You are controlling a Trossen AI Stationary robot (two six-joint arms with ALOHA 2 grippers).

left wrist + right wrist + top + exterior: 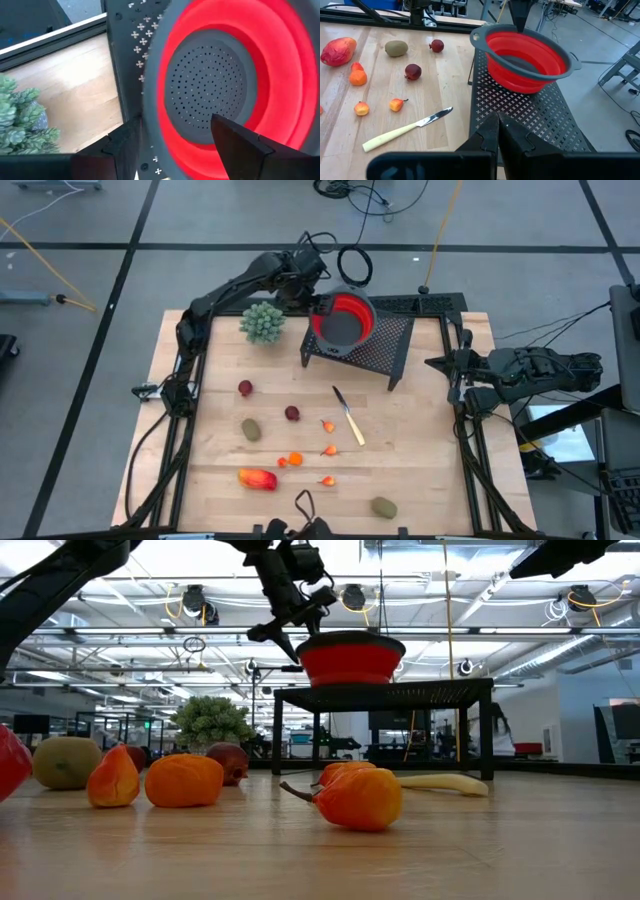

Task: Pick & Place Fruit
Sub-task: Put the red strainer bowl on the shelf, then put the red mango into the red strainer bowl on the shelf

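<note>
No words, labels, brand names, numbers or signs can be read anywhere in these views, neither on the tabletop nor in the room behind it.

Left arm (pixel 235 288): matte black jointed links, black cable looped at the wrist near the pale wooden desk (pixel 420 470). Left gripper (pixel 175 150): two dark, wedge-shaped, flat-faced fingers (pixel 240 145). Right arm (pixel 535 368): black, blocky segmented housing, thin dark cables trailing. Right gripper (pixel 498 131): dark tapered fingers on a broad black crossbar.
</note>
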